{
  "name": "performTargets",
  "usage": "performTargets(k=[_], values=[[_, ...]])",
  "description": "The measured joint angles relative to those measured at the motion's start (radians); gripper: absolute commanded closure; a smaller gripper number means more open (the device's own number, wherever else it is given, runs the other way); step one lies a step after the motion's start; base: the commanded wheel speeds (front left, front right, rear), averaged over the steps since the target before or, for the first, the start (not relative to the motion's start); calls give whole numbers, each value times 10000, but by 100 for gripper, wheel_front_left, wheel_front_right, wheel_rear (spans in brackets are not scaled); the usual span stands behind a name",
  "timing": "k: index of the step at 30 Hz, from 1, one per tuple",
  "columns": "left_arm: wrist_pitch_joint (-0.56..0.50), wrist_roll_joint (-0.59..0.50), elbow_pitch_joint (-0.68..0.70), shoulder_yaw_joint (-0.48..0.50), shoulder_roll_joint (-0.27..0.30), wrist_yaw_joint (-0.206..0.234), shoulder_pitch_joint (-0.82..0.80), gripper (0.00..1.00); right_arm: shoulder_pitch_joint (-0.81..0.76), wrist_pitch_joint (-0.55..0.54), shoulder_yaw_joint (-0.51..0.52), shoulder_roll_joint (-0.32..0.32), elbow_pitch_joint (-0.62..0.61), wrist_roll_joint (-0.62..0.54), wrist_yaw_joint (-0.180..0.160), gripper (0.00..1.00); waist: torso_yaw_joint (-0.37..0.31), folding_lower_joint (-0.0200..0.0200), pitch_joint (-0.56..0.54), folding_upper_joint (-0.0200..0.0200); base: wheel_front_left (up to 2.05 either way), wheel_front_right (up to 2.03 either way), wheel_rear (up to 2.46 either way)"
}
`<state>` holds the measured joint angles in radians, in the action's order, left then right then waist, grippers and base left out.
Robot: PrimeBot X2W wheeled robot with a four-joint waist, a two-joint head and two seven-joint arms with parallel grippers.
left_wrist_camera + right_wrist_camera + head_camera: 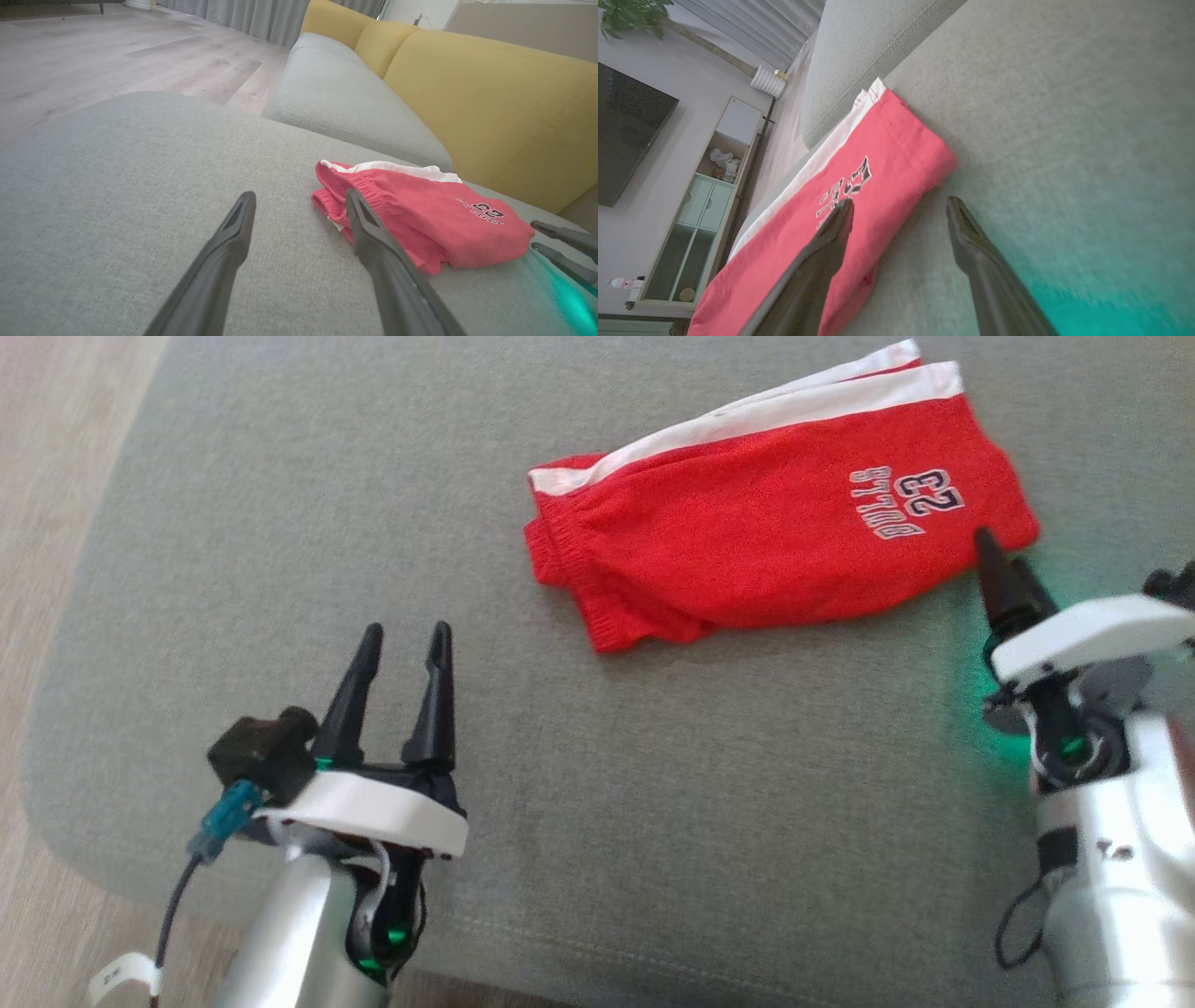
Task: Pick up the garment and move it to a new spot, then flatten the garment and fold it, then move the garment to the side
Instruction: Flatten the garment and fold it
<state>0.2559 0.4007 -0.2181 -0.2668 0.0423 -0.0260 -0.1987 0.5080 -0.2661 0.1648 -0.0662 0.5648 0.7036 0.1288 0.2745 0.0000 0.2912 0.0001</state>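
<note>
The garment is a pair of red shorts with a white side stripe and a dark "23" print. It lies folded on the grey cushion, toward the far right. My left gripper stands open and empty above the cushion, short of the waistband end of the garment. In its own wrist view the left gripper points at bare cushion just left of the waistband. My right gripper is turned on its side at the garment's near right corner. It is open, one finger over the garment, the other over the cushion.
The cushion's rounded edge drops to wooden floor on the left. Beyond it are a grey sofa seat and yellow backrests. A TV and a cabinet stand by the wall. Green light glows under my right wrist.
</note>
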Motion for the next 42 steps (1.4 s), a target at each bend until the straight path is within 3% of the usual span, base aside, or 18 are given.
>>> performTargets(k=[6, 17, 22, 23, 24, 32, 42], values=[[0, 113, -56, -211, -10, 92, 0, 0, 833, -228, 568, -52, 704, -355, -2, 0, 407, 0, 230, 0, 0, 0, 0], [0, 265, 150, -460, -12, 182, -174, 0, 2708, -830, 1264, -476, 2732, -2748, -2, 0, 907, 0, 613, 0, 0, 0, 0], [0, 447, 178, -558, -12, 196, -221, 0, 3326, -1020, 1348, -612, 3237, -3323, -2, 0, 1010, 1, 761, 0, 0, 0, 0], [0, 468, 180, -577, -12, 224, -238, 0, 3412, -1060, 1342, -627, 3296, -3381, -2, 56, 1022, 0, 780, 0, 0, 0, 0], [0, 468, 180, -596, -13, 232, -266, 0, 3479, -1087, 1329, -642, 3342, -3446, -2, 99, 1030, 1, 795, 0, 0, 0, 0], [0, 508, 182, -575, -15, 278, -340, 0, 3572, -872, 997, -564, 3530, -3473, -2, 100, 874, 1, 739, 0, 0, 0, 0], [0, 485, 88, -387, -15, 290, -339, 0, 2358, 280, 545, -382, 2546, -2209, -2, 100, 264, 1, 368, 0, 0, 0, 0]])
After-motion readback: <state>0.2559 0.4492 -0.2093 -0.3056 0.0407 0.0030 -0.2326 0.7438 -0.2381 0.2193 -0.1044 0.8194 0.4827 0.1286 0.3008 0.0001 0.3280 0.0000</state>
